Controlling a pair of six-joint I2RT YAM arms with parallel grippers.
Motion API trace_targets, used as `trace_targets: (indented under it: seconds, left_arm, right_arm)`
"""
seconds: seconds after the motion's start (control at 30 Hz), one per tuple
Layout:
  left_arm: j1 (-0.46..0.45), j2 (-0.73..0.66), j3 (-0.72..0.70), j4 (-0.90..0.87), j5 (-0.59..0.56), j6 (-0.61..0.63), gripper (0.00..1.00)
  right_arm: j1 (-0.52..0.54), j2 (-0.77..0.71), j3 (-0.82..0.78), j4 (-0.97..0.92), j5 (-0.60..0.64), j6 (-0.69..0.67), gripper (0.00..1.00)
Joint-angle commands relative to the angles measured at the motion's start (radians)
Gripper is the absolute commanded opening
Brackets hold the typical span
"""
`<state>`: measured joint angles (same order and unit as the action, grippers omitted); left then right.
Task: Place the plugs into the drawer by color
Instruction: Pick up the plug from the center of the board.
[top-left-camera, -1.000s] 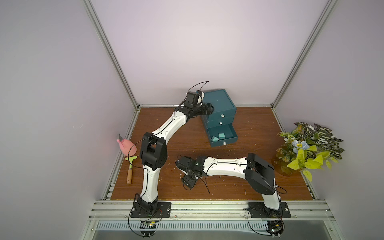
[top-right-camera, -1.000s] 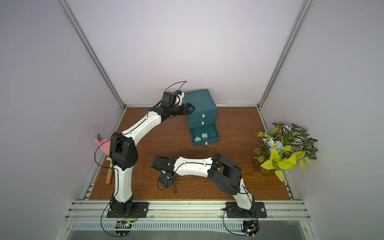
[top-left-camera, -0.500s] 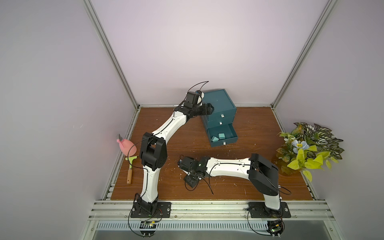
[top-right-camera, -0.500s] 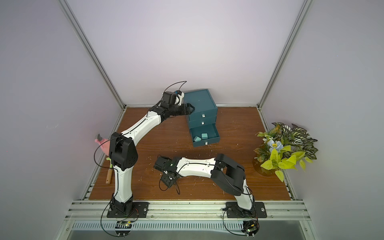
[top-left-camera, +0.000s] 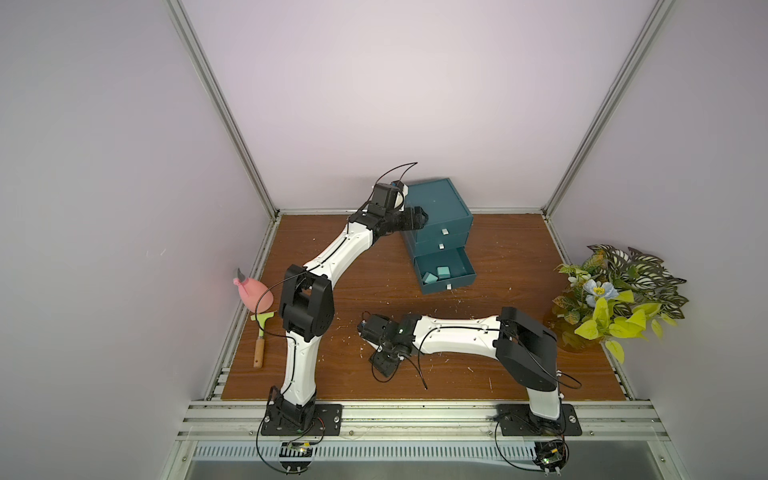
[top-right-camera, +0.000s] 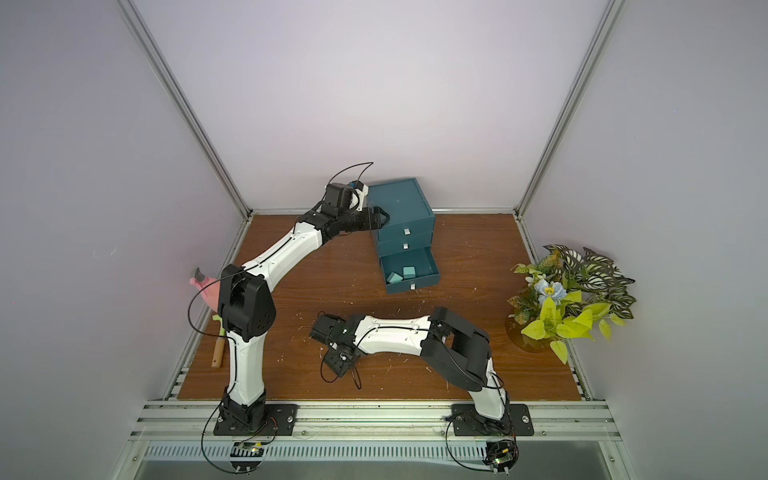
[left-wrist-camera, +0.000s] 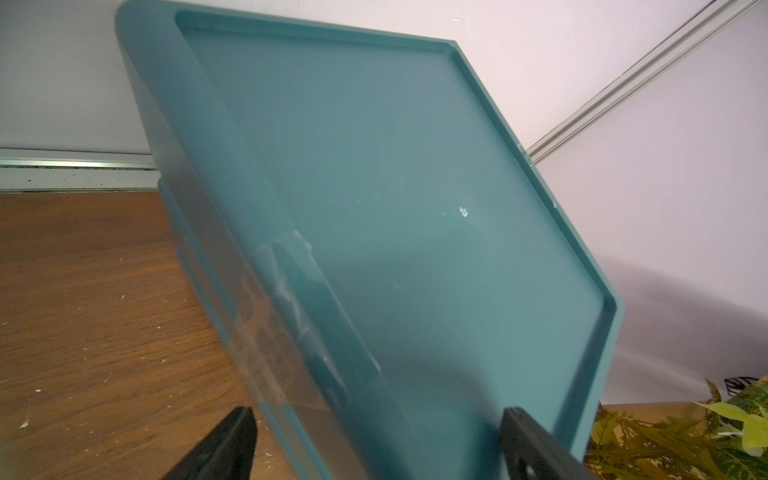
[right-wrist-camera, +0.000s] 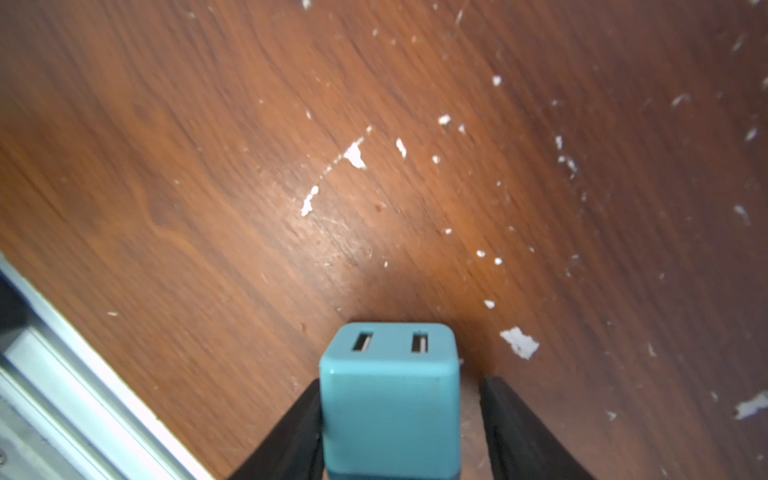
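The dark teal drawer (top-left-camera: 436, 203) chest stands at the back of the table, also in a top view (top-right-camera: 399, 203). Its bottom drawer (top-left-camera: 465, 272) is pulled out and holds two turquoise plugs (top-left-camera: 443, 272) (top-right-camera: 394, 276). My left gripper (top-left-camera: 419, 216) (left-wrist-camera: 376, 415) stands open astride the chest's top left edge. My right gripper (right-wrist-camera: 402, 382) points down at the table's front middle (top-left-camera: 384, 365). A turquoise plug (right-wrist-camera: 390, 415) sits between its fingers: one finger touches it, and a thin gap shows at the other. No other plugs are in view except the two in the drawer.
A potted plant (top-left-camera: 615, 299) stands at the right edge. A pink toy (top-left-camera: 254, 293) and a wooden-handled scraper (top-left-camera: 261, 345) lie at the left edge. White flecks dot the wood. The aluminium front rail (right-wrist-camera: 62, 374) runs close to my right gripper.
My right arm has shifted a little to the right, and its jaws have narrowed around the turquoise plug. The left arm has not moved.
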<state>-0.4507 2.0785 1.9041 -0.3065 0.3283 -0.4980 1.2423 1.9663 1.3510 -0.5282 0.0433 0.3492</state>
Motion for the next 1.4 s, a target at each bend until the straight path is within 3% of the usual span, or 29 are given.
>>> trace_targets:
  seconds: [0.0,1.13,1.37]
  left_arm:
    - [0.006,-0.006,-0.026,-0.083,-0.014,0.02,0.87]
    - [0.006,0.005,-0.024,-0.083,-0.017,0.025,0.86]
    - [0.007,-0.004,-0.022,-0.084,-0.036,0.035,0.87]
  right_arm:
    - [-0.003,-0.066,-0.021,-0.004,-0.014,0.027,0.62]
    - [-0.01,-0.125,-0.056,0.001,0.051,0.06,0.46]
    - [-0.138,-0.234,-0.087,-0.057,0.131,0.039,0.45]
